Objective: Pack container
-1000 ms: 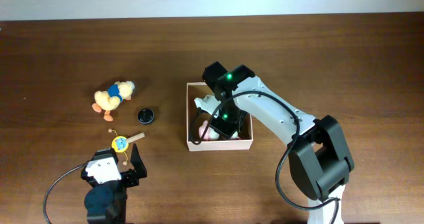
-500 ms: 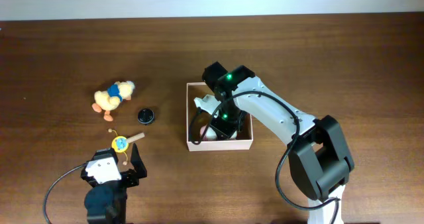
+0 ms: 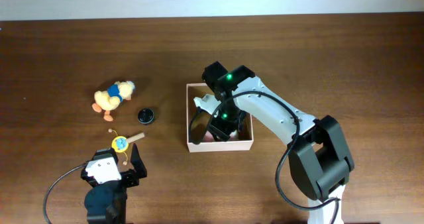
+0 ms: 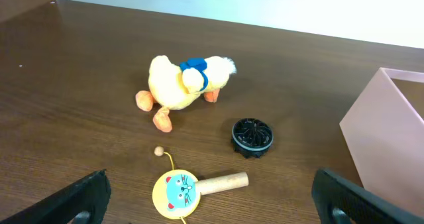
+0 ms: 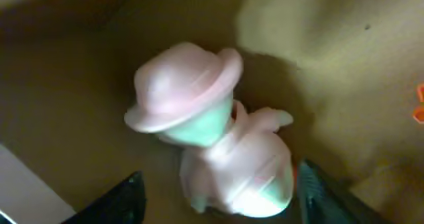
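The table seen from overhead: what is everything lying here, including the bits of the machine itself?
container: one, white walls and tan inside, middle of the table
figure in a hat: one, pink with pale green, lying inside the container
plush duck: one, yellow with a blue scarf, left of the container
round cap: one, black, between the duck and the container
rattle drum: one, yellow disc with a blue cat face and a wooden handle, near the left arm
table: one, dark brown wood
left end effector: one, black, open, above the table by the rattle drum
right end effector: one, black, open, down in the container, a finger on either side of the figure
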`<state>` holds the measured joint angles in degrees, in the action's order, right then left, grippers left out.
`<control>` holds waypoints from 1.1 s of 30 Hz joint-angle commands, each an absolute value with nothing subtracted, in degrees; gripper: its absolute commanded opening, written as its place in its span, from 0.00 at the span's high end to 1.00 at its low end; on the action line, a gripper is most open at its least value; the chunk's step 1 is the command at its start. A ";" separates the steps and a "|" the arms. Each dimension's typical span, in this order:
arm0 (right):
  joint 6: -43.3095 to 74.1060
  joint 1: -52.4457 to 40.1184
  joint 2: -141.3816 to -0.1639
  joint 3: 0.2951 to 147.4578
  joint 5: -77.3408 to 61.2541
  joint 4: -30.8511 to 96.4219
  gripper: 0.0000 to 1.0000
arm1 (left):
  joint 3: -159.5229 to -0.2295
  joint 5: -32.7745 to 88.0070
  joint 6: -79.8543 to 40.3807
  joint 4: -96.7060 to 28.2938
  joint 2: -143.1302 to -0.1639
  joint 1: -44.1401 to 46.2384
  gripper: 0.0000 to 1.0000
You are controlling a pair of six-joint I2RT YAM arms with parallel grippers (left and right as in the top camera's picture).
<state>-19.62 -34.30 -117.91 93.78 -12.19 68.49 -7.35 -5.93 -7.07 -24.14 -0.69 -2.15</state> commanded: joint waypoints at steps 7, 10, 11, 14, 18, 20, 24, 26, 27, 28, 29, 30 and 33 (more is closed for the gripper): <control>-19.70 -34.87 -116.66 93.76 -12.62 66.48 0.22 | -7.05 -5.34 -6.35 -23.99 -0.34 -2.02 0.01; -19.70 -34.87 -116.66 93.76 -12.25 65.36 0.16 | -7.05 -5.34 -6.35 -24.01 -0.34 -2.02 0.01; -19.70 -34.87 -116.66 93.76 -11.92 64.97 0.15 | -7.05 -5.34 -6.35 -23.99 -0.34 -2.02 0.01; -19.66 -34.85 -116.66 93.76 -10.46 63.46 0.10 | -7.05 -5.34 -6.35 -23.99 -0.34 -2.02 0.01; -19.55 -34.74 -116.66 93.97 -8.23 61.12 0.08 | -7.07 -5.34 -6.35 -24.01 -0.34 -2.02 0.01; -19.35 -34.41 -116.66 94.65 -7.90 60.64 0.08 | -7.05 -5.34 -6.35 -24.01 -0.34 -2.02 0.01; -18.35 -33.30 -116.60 98.06 -7.94 61.17 0.08 | -7.07 -5.34 -6.35 -24.01 -0.34 -2.02 0.01; -18.13 -32.86 -116.55 101.03 -7.90 62.59 0.08 | -7.05 -5.34 -6.35 -24.01 -0.34 -2.02 0.01; -18.13 -32.51 -116.49 102.96 -7.90 63.64 0.08 | -7.07 -5.34 -6.35 -24.01 -0.34 -2.02 0.01; -18.06 -32.16 -116.49 104.53 -7.92 64.47 0.09 | -7.05 -5.34 -6.35 -24.01 -0.34 -2.02 0.01; -17.72 -31.73 -116.42 106.87 -7.88 65.63 0.09 | -7.07 -5.34 -6.35 -24.01 -0.34 -2.02 0.01; -17.72 -31.40 -116.38 108.38 -7.88 66.35 0.08 | -7.07 -5.34 -6.35 -24.01 -0.34 -2.02 0.01; -16.19 -29.82 -116.38 114.63 -6.52 68.84 0.08 | -7.07 -5.34 -6.35 -24.01 -0.34 -2.02 0.01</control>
<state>-17.98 -31.57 -117.91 109.06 -8.27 67.79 -7.35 -5.93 -7.07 -24.14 -0.69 -2.15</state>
